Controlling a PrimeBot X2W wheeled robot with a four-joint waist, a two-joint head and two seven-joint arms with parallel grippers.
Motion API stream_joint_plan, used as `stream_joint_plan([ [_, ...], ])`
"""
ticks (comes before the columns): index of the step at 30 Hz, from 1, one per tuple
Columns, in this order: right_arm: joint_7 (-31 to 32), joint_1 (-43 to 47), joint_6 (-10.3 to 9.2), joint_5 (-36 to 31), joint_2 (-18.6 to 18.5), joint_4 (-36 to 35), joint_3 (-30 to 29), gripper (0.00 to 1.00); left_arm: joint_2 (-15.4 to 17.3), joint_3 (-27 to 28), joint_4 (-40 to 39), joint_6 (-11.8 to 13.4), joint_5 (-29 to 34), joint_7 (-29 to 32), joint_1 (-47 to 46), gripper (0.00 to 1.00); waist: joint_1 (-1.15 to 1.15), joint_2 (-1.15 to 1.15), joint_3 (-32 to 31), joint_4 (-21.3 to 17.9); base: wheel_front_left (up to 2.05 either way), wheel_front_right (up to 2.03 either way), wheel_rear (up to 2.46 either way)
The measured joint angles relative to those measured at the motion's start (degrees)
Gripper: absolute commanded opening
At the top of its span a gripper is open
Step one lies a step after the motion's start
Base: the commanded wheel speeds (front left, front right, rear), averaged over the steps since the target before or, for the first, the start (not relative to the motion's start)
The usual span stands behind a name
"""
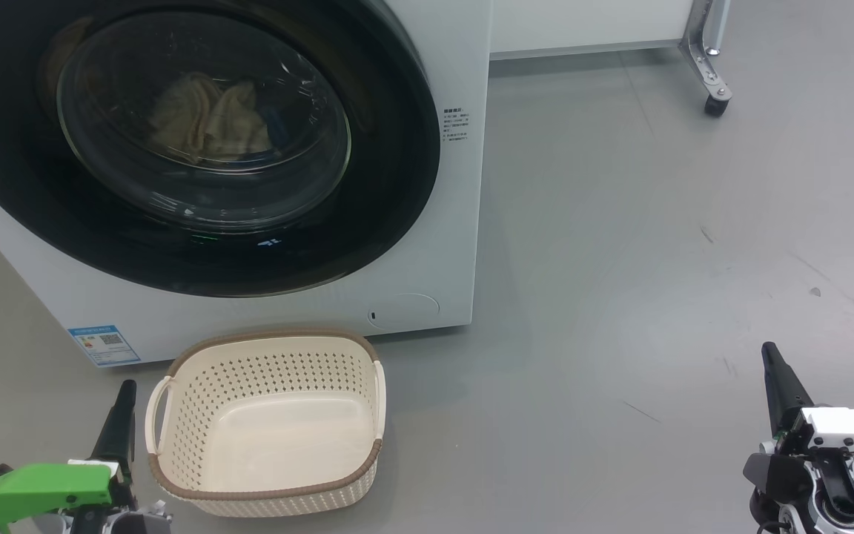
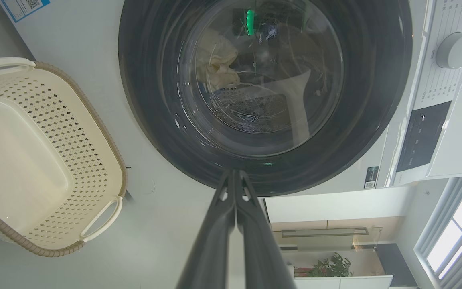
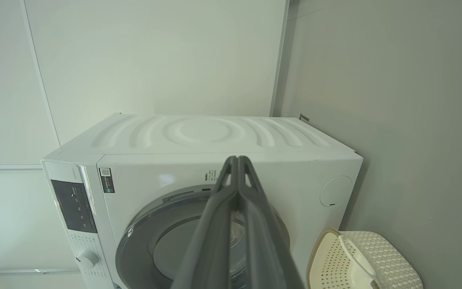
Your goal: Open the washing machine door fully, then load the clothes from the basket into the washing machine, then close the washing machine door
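Grey floor (image 1: 620,259), basket (image 1: 271,335) before washing machine (image 1: 460,222)

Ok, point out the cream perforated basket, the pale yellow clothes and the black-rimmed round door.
cream perforated basket (image 1: 271,371): head view, perforated back wall.
pale yellow clothes (image 1: 208,122): head view, crumpled middle behind the glass.
black-rimmed round door (image 1: 394,170): head view, right side of glossy rim.

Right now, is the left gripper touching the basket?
Apart: the left wrist view shows a wide pale gap between the left gripper and the basket.
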Motion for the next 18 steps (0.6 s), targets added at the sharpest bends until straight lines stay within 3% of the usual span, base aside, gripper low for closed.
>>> stream_joint_plan([
  [18, 0.15, -0.03, 0.09, 0.0, 0.01, 0.2, -0.08, 0.0, -0.01, -0.01, -0.01, -0.01, 0.0, -0.01, 0.0, 0.0, 0.0, 0.0, 0.0, 0.0, 0.0, 0.0, 0.0],
])
